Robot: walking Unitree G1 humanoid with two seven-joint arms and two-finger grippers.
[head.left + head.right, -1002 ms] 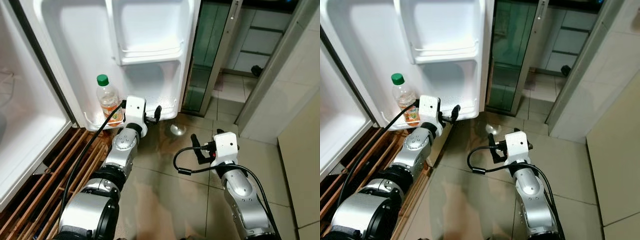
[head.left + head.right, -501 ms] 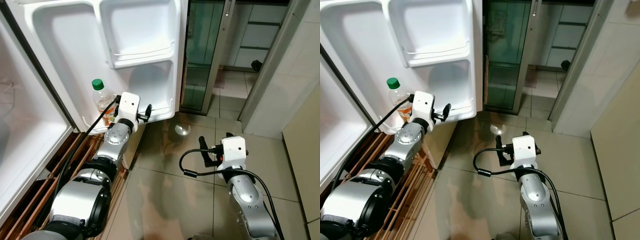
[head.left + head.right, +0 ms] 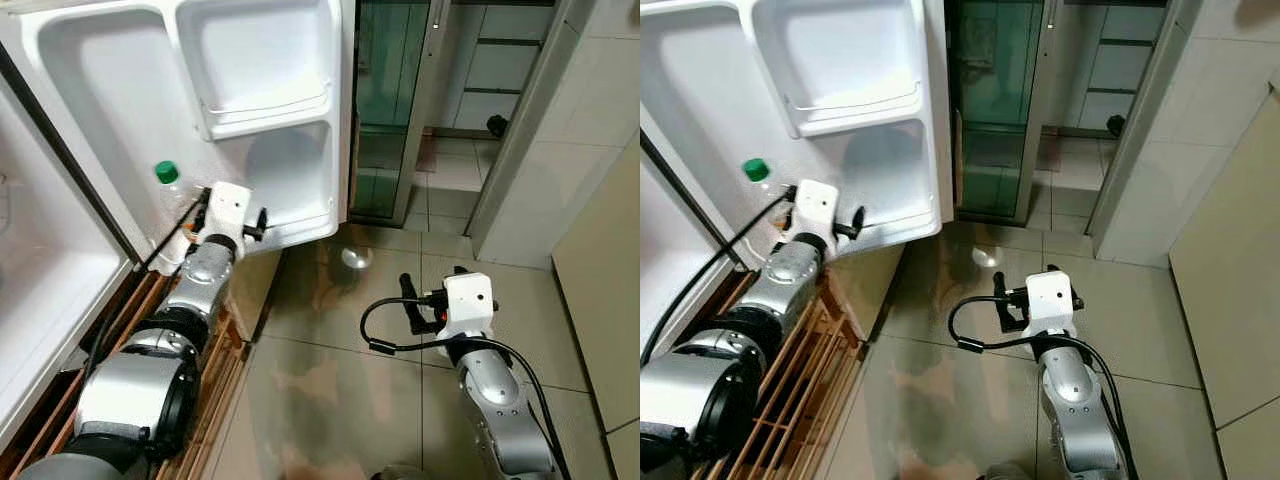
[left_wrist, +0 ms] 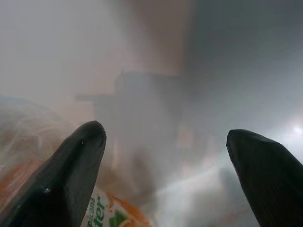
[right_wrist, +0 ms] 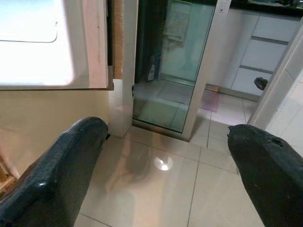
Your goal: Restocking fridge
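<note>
Left eye view — bottle (image 3: 172,192) upright, cap (image 3: 165,172) up

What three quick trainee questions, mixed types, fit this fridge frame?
1. True or false: the left gripper is shut on the green-capped bottle.
2. Where does the bottle stand? A) lowest fridge door shelf B) tiled floor C) wooden slat rack
3. Fill in: the right gripper hangs open over the ____.

Key: 1 false, its fingers are apart with the bottle beside one; 2 A; 3 tiled floor.
</note>
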